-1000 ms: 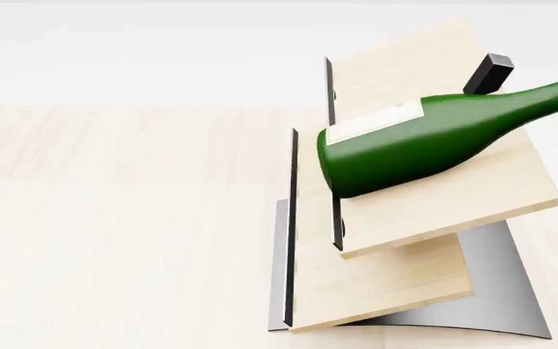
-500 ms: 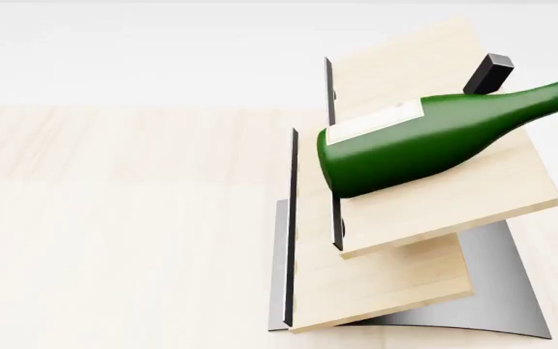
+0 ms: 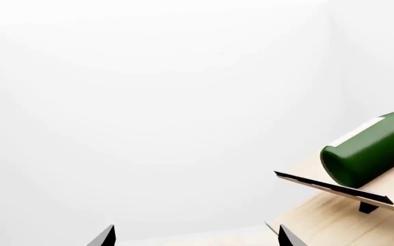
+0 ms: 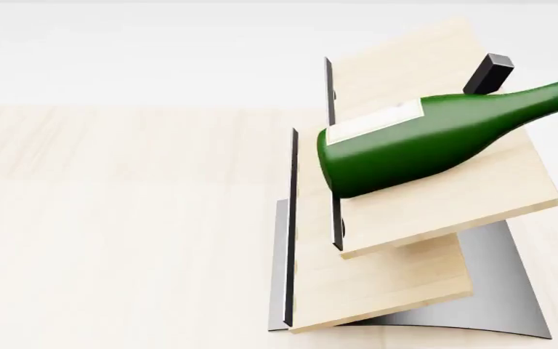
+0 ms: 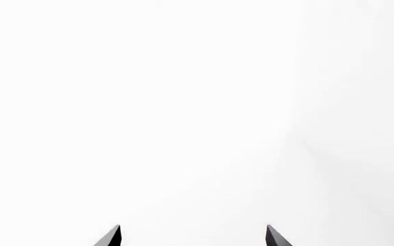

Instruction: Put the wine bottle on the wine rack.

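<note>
We see the bottle (image 4: 424,142) lying on the rack's (image 4: 434,196) upper board, on the worktop (image 4: 114,218). Our left end effector (image 3: 195,238) and right end effector (image 5: 193,237) both stand apart, holding nothing.

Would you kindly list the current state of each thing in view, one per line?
wine bottle: lying on its side on the upper board, held by nothing
wine rack: standing on the table, bearing the bottle
left gripper: open, empty, clear of the rack
right gripper: open, empty

The wine bottle (image 4: 424,142) carries a white label without any readable text.
</note>
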